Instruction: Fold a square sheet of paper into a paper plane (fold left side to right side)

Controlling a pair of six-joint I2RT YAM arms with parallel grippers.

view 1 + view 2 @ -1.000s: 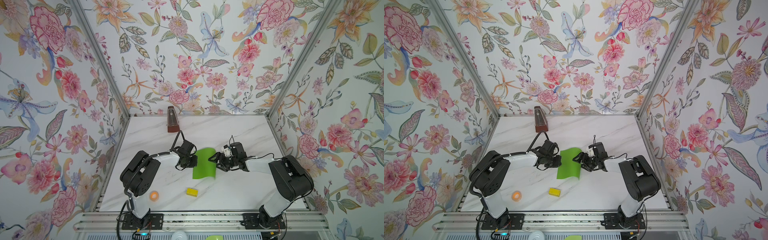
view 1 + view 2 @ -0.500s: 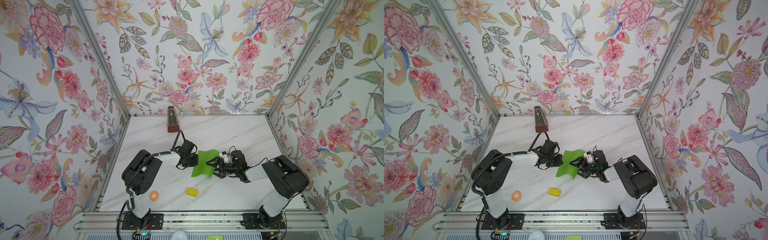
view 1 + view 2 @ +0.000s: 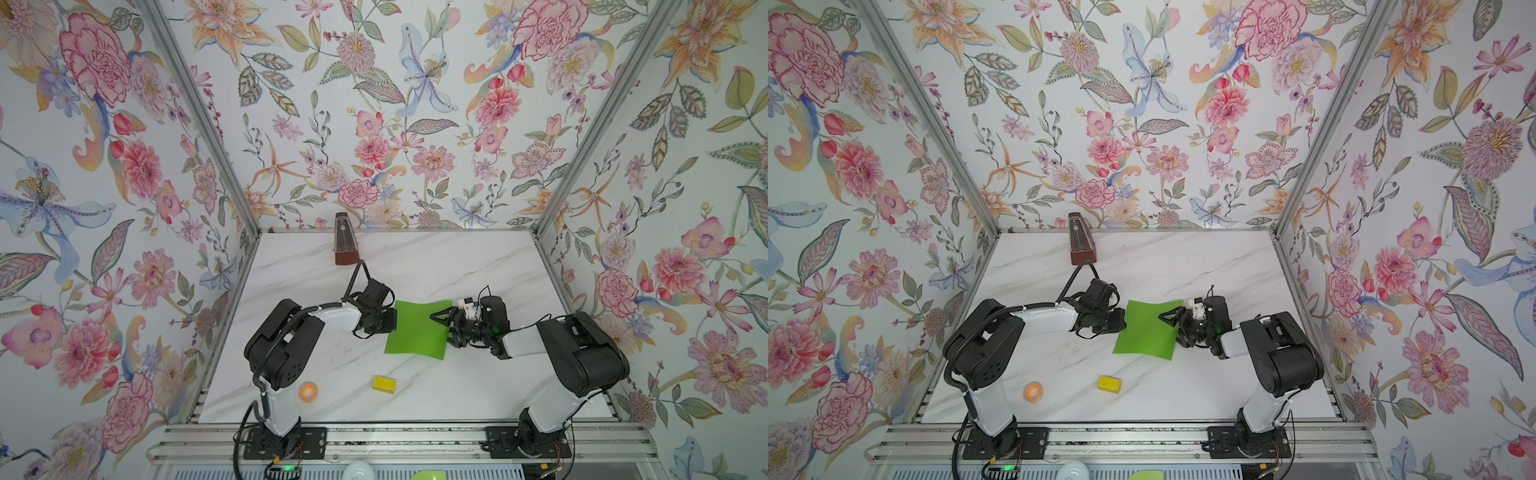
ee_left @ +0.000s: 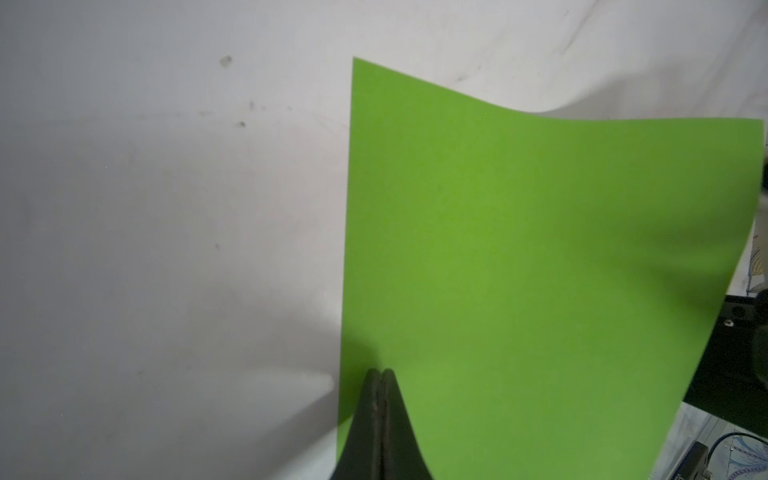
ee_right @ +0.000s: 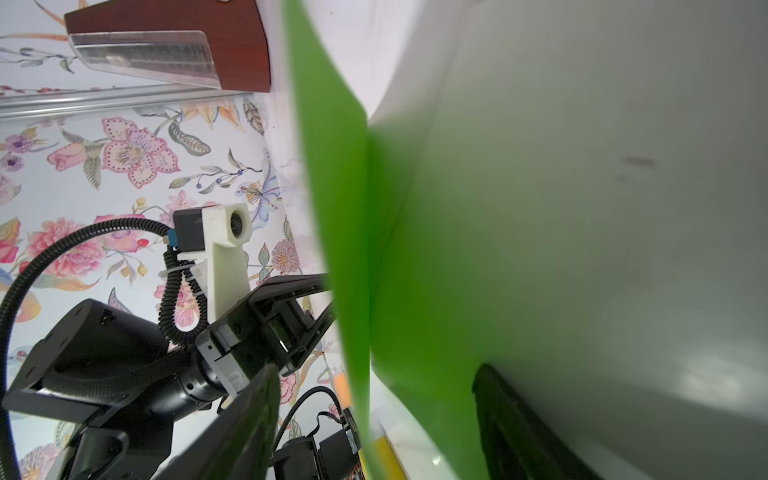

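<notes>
The sheet (image 3: 415,332) lies unfolded in the middle of the table (image 3: 415,257), between the two arms. It is not quite flat: its far edge bows up off the marble, with shadow under it in the left wrist view.

The left gripper (image 4: 380,374) is closed with nothing between its fingers. Its tip sits on the sheet's face just inside the left edge. That looks like a pin, there to stop the thin paper sliding while the other arm works on it.

The right gripper (image 3: 442,328) is open, its fingers (image 5: 249,415) spread to either side of the sheet's right edge. In the right wrist view the paper passes between them and neither finger grips it. It seems placed to close on that edge, which is easier to catch where the paper stands clear of the table.

No crease shows, so the left-to-right fold is not yet begun. The block (image 3: 384,384) sits near the front edge, well apart from the sheet.
</notes>
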